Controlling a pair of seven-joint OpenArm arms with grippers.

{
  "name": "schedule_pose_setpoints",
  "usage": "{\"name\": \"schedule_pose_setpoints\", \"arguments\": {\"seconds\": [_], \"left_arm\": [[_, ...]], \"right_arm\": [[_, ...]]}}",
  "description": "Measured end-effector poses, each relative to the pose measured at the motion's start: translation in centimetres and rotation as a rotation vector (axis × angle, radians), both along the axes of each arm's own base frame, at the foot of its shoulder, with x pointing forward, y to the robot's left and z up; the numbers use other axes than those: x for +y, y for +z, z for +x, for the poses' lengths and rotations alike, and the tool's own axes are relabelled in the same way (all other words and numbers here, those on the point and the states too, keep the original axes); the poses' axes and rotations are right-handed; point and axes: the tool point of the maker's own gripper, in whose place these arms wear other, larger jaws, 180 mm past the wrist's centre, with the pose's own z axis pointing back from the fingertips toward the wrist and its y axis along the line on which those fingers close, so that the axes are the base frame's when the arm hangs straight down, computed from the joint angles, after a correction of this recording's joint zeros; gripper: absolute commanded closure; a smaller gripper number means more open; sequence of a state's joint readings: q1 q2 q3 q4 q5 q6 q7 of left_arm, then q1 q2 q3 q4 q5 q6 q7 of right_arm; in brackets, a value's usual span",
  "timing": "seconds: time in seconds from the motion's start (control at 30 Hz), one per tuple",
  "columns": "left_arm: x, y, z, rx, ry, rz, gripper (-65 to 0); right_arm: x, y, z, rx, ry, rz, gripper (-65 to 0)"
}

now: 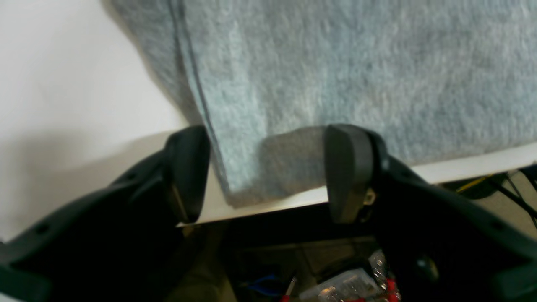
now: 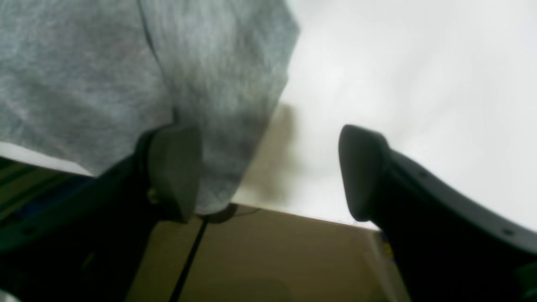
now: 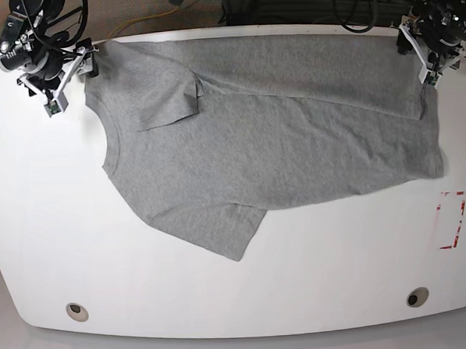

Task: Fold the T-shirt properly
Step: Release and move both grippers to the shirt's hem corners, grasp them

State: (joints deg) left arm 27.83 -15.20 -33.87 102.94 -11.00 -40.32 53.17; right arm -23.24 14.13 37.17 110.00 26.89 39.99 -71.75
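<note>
The heather-grey T-shirt (image 3: 278,149) lies spread across the white table (image 3: 224,300), its far long edge folded toward the middle and one sleeve (image 3: 163,100) lying on top. My left gripper (image 1: 268,172) is open at the table's far edge, and a shirt corner (image 1: 251,167) lies loose between its fingers; in the base view this left gripper (image 3: 411,46) is at the far right. My right gripper (image 2: 268,172) is wide open, with the other shirt corner (image 2: 218,138) beside one finger (image 2: 174,167). That right gripper (image 3: 77,64) is at the far left in the base view.
A red-marked rectangle (image 3: 452,220) is on the table's right side. Two round holes (image 3: 77,311) (image 3: 417,297) sit near the front edge. Cables (image 3: 341,1) and clutter lie beyond the far edge.
</note>
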Motion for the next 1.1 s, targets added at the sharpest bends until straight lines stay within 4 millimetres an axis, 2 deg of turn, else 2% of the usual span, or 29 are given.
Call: {"name": "schedule_pose_setpoints", "arguments": {"seconds": [0.17, 0.43, 0.63, 0.8, 0.97, 1.1], "left_arm": [[-0.6, 3.0, 3.1, -0.112, -0.039, 0.034, -39.7], [-0.8, 4.9, 5.5, -0.187, -0.048, 0.052, -39.7], [-0.6, 7.1, 8.7, -0.293, -0.039, 0.053, -39.7], [0.9, 9.4, 10.7, -0.37, 0.006, 0.079, -39.7], [1.1, 9.8, 12.9, -0.412, 0.029, 0.044, -39.7], [1.9, 8.7, 14.5, -0.404, 0.077, -0.009, -39.7]], "right_arm": [[0.2, 1.1, 2.6, -0.066, 0.007, 0.001, -48.7], [-0.4, 3.5, 7.2, -0.177, 0.011, -0.008, -48.7], [0.3, 3.3, 11.1, -0.198, 0.037, 0.048, -48.7], [1.0, 2.8, 14.5, -0.182, 0.061, 0.086, -48.7], [2.5, 3.0, 18.5, -0.209, 0.1, 0.15, -48.7], [4.0, 2.5, 21.3, -0.214, 0.128, 0.21, -48.7]]}}
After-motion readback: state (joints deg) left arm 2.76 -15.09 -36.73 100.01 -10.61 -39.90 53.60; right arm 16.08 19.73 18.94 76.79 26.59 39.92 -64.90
